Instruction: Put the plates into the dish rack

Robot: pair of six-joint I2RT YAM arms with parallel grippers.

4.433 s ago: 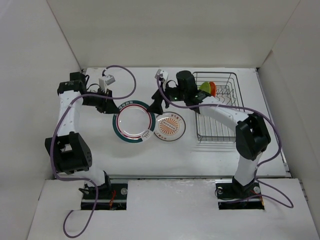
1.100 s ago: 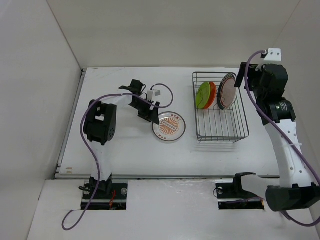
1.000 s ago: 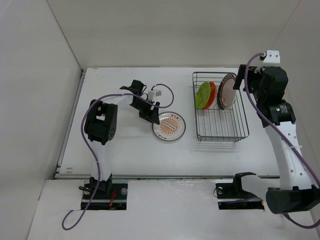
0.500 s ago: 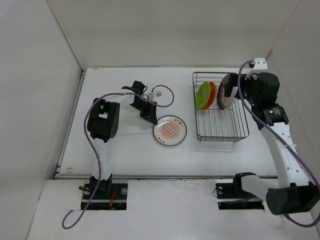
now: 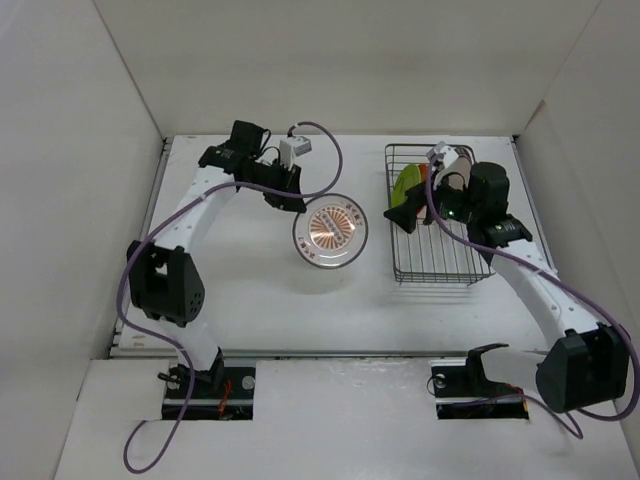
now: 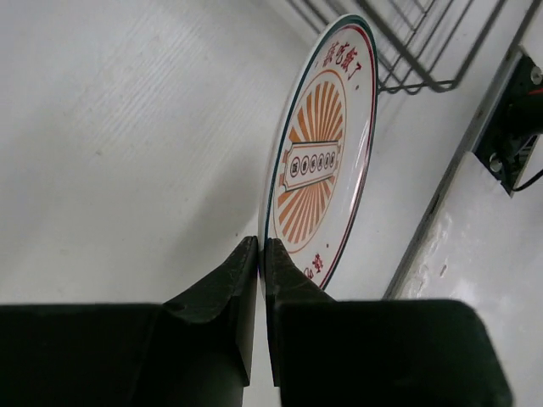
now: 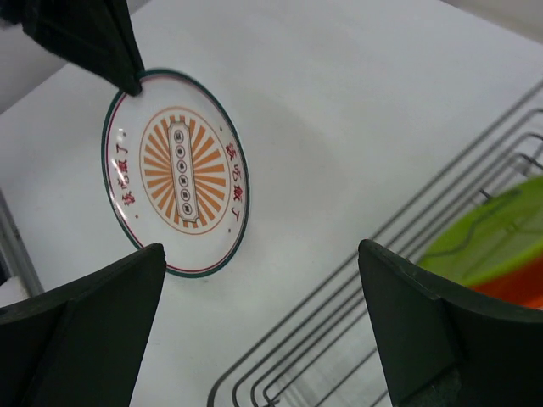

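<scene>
The white table carries the black wire dish rack at its right side, where it stood before.

The left arm has swung since half a second ago. Its elbow now hangs low on the left and its wrist reaches in from the far side. The right arm has come across from the rack's right edge and now lies over the rack, its wrist above the left rim.

The white plate with the orange centre pattern lay flat on the table a moment ago. Now it sits slightly farther back and looks raised and tilted on its gripped side. Whether its far rim touches the table cannot be told. The left wrist view shows the plate edge-on to the fingers.

The lime green plate stands upright in the rack's far left corner, with the orange plate just behind it.

The left gripper, open a second ago, is now pinched tight on the patterned plate's rim. The right gripper stays spread wide and holds nothing, facing that plate.
</scene>
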